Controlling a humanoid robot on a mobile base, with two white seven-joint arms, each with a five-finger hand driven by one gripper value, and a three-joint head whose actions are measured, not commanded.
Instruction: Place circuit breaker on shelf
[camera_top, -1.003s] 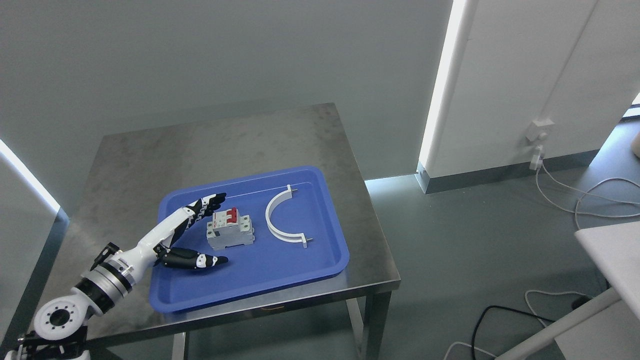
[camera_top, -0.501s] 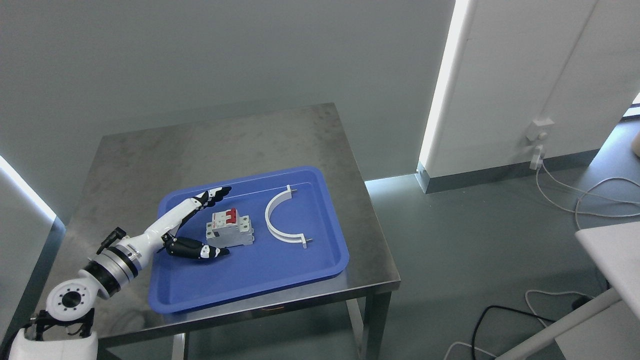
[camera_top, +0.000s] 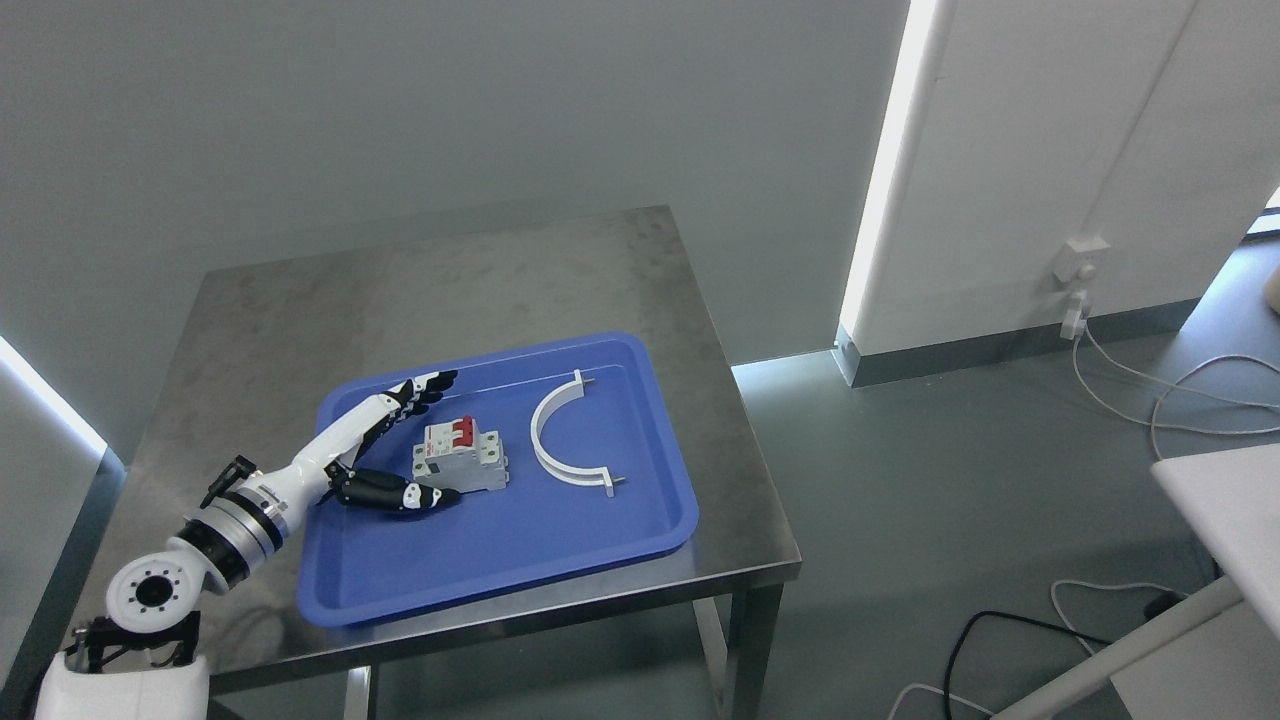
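Your left hand (camera_top: 395, 440) is spread wide around the circuit breaker (camera_top: 460, 458), gripping nothing yet. Close thumb and fingers squarely on its sides before lifting. It sits in the blue tray (camera_top: 520, 560) on the steel table (camera_top: 450, 270); the white curved bracket (camera_top: 560, 440) lies nearby, clear.

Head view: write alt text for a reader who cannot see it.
The robot's left hand reaches into a blue tray on a steel table, fingers spread open on either side of a grey circuit breaker with red switches, not yet gripping it. A white curved bracket lies in the tray to the breaker's right. No shelf is visible.
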